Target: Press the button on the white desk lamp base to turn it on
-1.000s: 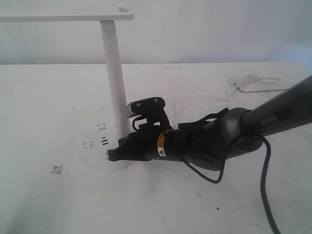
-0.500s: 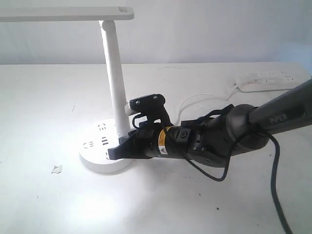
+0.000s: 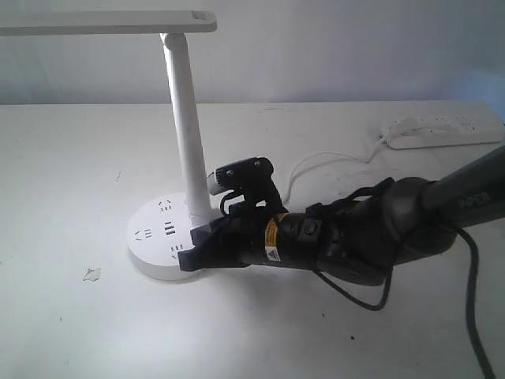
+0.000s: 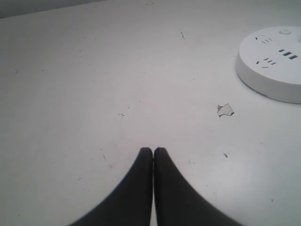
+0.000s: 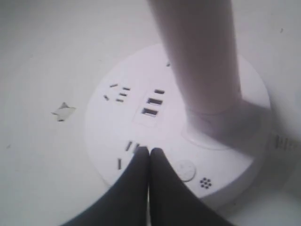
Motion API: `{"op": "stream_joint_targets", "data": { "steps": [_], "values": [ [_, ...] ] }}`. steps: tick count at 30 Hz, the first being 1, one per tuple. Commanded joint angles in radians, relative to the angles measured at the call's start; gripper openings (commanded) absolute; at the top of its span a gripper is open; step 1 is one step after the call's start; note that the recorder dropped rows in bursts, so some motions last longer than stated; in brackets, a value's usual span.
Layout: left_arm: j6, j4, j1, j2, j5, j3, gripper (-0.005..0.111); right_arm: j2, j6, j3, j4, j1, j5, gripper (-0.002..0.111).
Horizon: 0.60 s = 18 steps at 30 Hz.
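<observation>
The white desk lamp base (image 3: pixel 154 237) sits left of centre on the table, with its upright pole (image 3: pixel 185 126) rising to the flat lamp head (image 3: pixel 102 22). My right gripper (image 3: pixel 185 259) lies low over the base's near rim, shut and empty. In the right wrist view its tips (image 5: pixel 149 150) sit on or just above the base (image 5: pixel 141 80) by some socket slots. The round button (image 5: pixel 184 170) shows uncovered just beside them. My left gripper (image 4: pixel 153 150) is shut over bare table, well away from the base (image 4: pixel 273 70), and is out of the exterior view.
A white power strip (image 3: pixel 438 130) lies at the back right, with a thin white cable (image 3: pixel 316 162) curling toward the lamp. A small paper scrap (image 3: pixel 92 274) lies on the table left of the base. My right arm's black cable (image 3: pixel 473 316) hangs at the right.
A bright pool of light around the base half a second ago is gone and the table now looks evenly lit. My right wrist has moved a little and its tip has shifted slightly along the base's rim.
</observation>
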<state>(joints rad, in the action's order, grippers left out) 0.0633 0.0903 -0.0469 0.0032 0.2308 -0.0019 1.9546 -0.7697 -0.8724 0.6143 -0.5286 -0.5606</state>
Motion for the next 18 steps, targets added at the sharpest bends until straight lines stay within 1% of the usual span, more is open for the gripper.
{"op": "stream_joint_targets", "data": {
  "steps": [1, 5, 9, 11, 13, 17, 18],
  "values": [
    [0.000, -0.003, -0.001, -0.003, 0.000, 0.002, 0.000, -0.074, 0.068, 0.087, -0.005, 0.000, -0.137, 0.000],
    [0.000, -0.003, -0.001, -0.003, 0.000, 0.002, 0.000, -0.155, 0.213, 0.190, -0.123, 0.000, -0.170, 0.000],
    [0.000, -0.003, -0.001, -0.003, 0.000, 0.002, 0.000, -0.252, 0.450, 0.315, -0.363, 0.000, -0.207, 0.000],
    [0.000, -0.003, -0.001, -0.003, 0.000, 0.002, 0.000, -0.289, 0.548, 0.385, -0.487, 0.000, -0.273, 0.000],
    [0.000, -0.003, -0.001, -0.003, 0.000, 0.002, 0.000, -0.319, 0.613, 0.468, -0.583, 0.000, -0.384, 0.000],
    [0.000, -0.003, -0.001, -0.003, 0.000, 0.002, 0.000, -0.341, 0.635, 0.617, -0.641, 0.000, -0.630, 0.000],
    [0.000, -0.003, -0.001, -0.003, 0.000, 0.002, 0.000, -0.341, 0.635, 0.644, -0.649, 0.000, -0.660, 0.000]
  ]
}}
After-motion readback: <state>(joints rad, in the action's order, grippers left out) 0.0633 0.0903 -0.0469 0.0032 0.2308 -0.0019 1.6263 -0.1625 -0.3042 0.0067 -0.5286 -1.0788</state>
